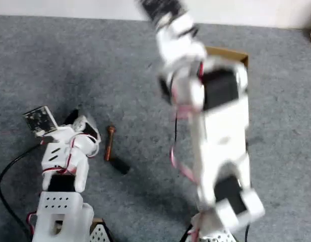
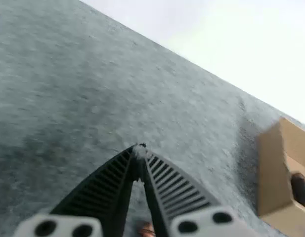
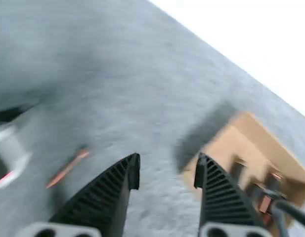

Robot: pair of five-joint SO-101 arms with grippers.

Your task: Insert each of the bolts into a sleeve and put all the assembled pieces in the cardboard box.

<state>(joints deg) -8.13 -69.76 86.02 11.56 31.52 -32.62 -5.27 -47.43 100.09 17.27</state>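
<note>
Sleeve: a short black cylindrical sleeve (image 1: pixel 120 165) lies loose on the grey felt-like table cover (image 1: pixel 44 60), nearest the arm bases, with nothing in it.
Bolt: a slender copper-coloured metal bolt (image 1: pixel 110 143) lies just beyond the sleeve. It is close to it but apart, so this pair is not yet joined.
Left gripper: the left gripper (image 2: pixel 139 150) sits low just beside the bolt. Its ribbed black fingers are pressed together and hold nothing, and it points nearly level, not yet placed for picking up these parts.
Right gripper: the right gripper (image 3: pixel 167 168) hangs high over the table near the box. Its fingers are partly open and empty, a pose that suits releasing into the box.
Box: the open brown cardboard box (image 1: pixel 231 53) stands on the far side, largely under the raised right arm.
Views: the right wrist view looks into the box and shows assembled pieces (image 3: pixel 263 197), dark sleeves with copper ends, perhaps two or three given the blur. In the high view the arm covers that interior. The left wrist view gives the box's outer wall and a copper glint at the base of its fingers, probably the bolt.
</note>
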